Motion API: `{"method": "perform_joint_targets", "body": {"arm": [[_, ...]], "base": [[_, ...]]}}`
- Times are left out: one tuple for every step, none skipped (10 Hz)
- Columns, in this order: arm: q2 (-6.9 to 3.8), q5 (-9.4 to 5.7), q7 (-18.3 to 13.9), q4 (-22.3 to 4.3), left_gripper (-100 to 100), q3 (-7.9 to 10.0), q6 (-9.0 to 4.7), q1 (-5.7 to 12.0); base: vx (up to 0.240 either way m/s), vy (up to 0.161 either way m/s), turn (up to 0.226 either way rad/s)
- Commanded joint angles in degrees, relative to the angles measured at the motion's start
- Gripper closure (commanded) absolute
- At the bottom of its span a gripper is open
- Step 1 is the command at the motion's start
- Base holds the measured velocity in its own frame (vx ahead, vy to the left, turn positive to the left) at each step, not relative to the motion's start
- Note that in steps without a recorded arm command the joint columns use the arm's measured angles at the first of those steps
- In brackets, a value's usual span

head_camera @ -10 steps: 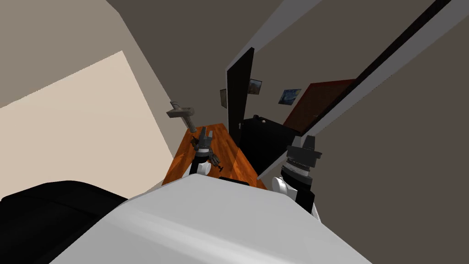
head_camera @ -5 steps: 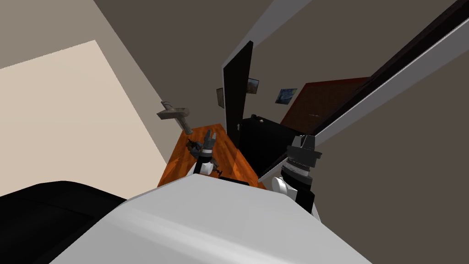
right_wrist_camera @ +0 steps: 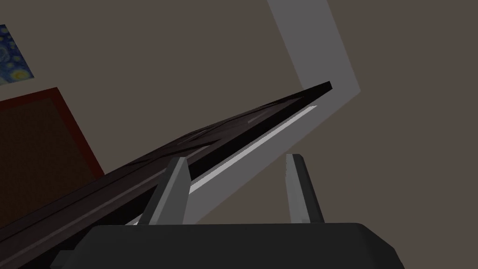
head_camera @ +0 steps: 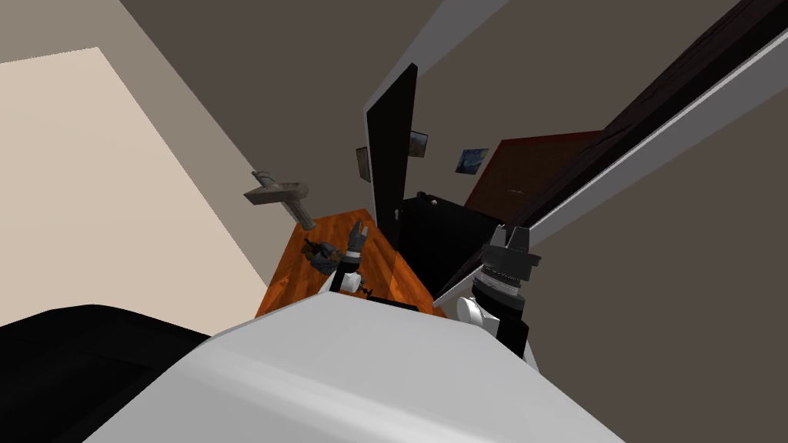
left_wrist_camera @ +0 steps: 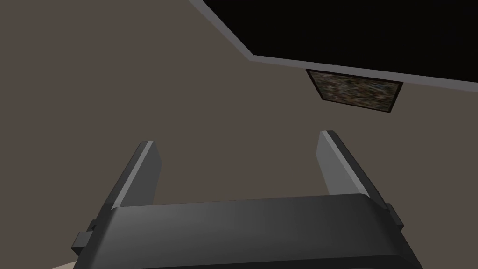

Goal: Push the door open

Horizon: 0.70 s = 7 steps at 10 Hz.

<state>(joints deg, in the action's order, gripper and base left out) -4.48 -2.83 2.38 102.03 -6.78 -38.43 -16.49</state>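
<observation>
Work is sitting, as I am judging it, at the pushing step itself: the right gripper (head_camera: 509,234) is hanging with its fingers spread and nothing between them, right beside the lower end of the dark door (head_camera: 677,88); the door is showing almost edge-on, slanting away alongside its light grey frame (right_wrist_camera: 310,46); whether a finger is touching the slab I cannot tell; the next move is probably calling for a steady press on the door's face near its free edge, with the body following so that contact is not slipping off the thin edge; the left gripper (head_camera: 356,229) is hovering over the far end of the orange wood floor (head_camera: 308,261), likewise spread wide and carrying nothing; a grey basin-like fixture (head_camera: 275,192) is standing at the floor's far left edge, and what is lying inside it I cannot tell.
</observation>
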Motion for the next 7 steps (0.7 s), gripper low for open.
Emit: {"method": "perform_joint_targets", "body": {"arm": [[-0.14, -0.01, -0.12, -1.27, -100, -0.35, 0.05, 0.57], [-0.14, -0.01, -0.12, -1.27, -100, -0.35, 0.05, 0.57], [-0.28, -0.03, -0.24, -2.41, -100, -0.59, -0.08, 1.04], [-0.28, -0.03, -0.24, -2.41, -100, -0.59, -0.08, 1.04], [-0.42, -0.05, -0.36, -3.55, -100, -0.83, -0.22, 1.51], [-0.42, -0.05, -0.36, -3.55, -100, -0.83, -0.22, 1.51], [-0.51, -0.07, -0.48, -4.76, -100, -1.09, -0.37, 2.01]], "base": [[0.067, 0.02, -0.055], [0.041, 0.006, -0.025], [0.023, 0.021, -0.054], [0.042, 0.036, -0.043], [0.053, 0.038, -0.047], [0.044, 0.018, -0.044], [0.056, 0.028, -0.046]]}}
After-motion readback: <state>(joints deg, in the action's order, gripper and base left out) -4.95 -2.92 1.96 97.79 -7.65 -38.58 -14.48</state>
